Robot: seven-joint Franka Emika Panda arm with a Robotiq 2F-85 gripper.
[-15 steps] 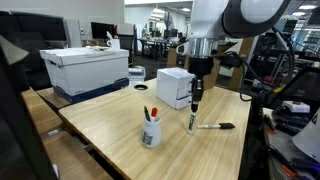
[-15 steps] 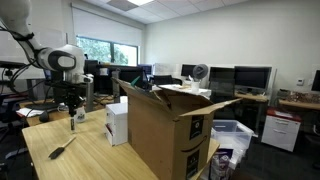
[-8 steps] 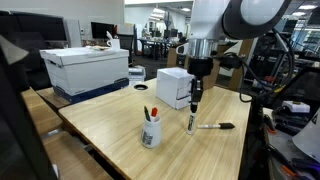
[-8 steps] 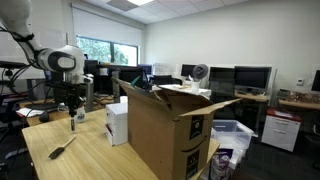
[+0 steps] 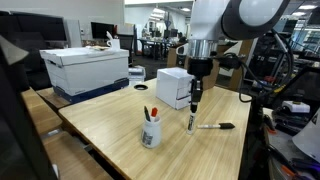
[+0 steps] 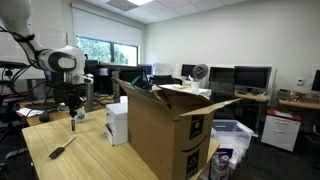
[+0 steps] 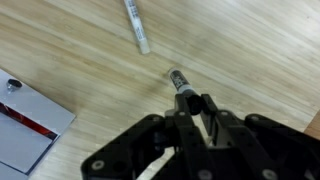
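Observation:
My gripper [image 5: 196, 98] hangs above the wooden table [image 5: 120, 125] and is shut on a black marker [image 5: 192, 120] that it holds upright, just above the tabletop. In the wrist view the marker [image 7: 183, 88] sticks out between the closed fingers [image 7: 193, 110]. A second marker [image 5: 217, 126] lies flat on the table just beside it; it also shows in the wrist view [image 7: 136, 25]. The gripper also shows in an exterior view [image 6: 73, 108], with the lying marker [image 6: 62, 149] nearer the table's front.
A white cup [image 5: 151, 131] with pens stands near the table's front edge. A small white box [image 5: 174, 87] sits behind the gripper, and a large white box [image 5: 85, 68] at the far end. An open cardboard box [image 6: 165, 130] stands on the table.

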